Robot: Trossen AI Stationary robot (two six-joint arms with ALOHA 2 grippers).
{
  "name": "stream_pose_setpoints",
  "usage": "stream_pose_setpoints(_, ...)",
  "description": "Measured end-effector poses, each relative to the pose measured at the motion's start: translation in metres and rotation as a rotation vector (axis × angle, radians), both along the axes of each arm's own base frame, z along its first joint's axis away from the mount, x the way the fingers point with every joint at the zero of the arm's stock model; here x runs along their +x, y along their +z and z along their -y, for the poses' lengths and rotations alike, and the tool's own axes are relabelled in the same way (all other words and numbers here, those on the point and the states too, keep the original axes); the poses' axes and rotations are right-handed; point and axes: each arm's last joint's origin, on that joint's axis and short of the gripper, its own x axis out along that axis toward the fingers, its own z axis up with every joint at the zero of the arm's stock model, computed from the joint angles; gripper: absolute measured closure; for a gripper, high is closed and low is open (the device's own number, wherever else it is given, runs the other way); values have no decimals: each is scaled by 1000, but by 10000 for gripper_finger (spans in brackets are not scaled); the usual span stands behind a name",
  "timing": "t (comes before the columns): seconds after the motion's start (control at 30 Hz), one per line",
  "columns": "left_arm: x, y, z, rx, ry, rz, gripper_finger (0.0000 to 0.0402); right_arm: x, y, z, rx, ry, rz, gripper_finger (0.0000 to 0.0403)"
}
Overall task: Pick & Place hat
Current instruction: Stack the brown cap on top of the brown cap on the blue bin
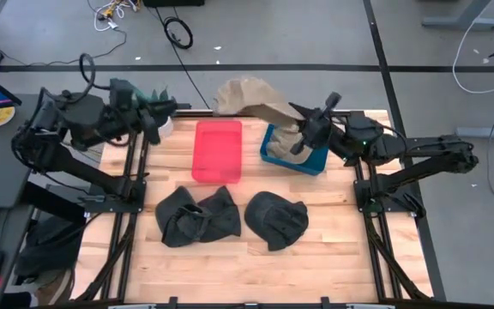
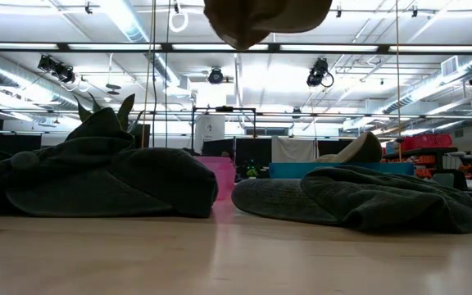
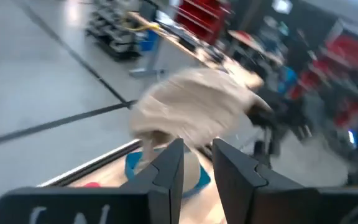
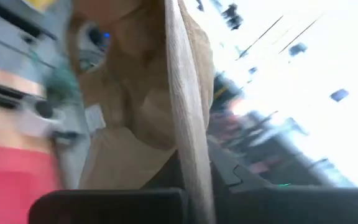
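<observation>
The right gripper (image 1: 297, 114) is clamped on a floppy tan fabric hat (image 1: 245, 96), lifted above the blue bin (image 1: 314, 160) at far right. The left gripper (image 1: 163, 110) waits far left, fingers narrowly parted.

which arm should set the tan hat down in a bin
Right. Its tool is already shut on the tan hat, lifted beside the blue bin. The left tool sits empty at the table's far left corner.

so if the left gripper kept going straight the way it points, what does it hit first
Likely the tan hat, held up by the right gripper. It fills the line past the left gripper, whose fingers stand apart. How far off it hangs is unclear.
</observation>
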Motion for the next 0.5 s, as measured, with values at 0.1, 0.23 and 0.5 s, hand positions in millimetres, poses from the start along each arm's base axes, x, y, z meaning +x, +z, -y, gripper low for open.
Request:
stream_pose_setpoints(0.1, -2, -1, -10, -98, 87, 60, 304, 7, 4, -8, -183, -80, -95, 389)
stream_pose_setpoints(0.23, -3, -4, -22, -182, 180, 96, 289, 20, 2, -18, -344, -88, -186, 389)
stream_pose_setpoints(0.5, 27, -17, -44, -263, 98, 19, 231, 44, -15, -32, -425, 22, -242, 388)
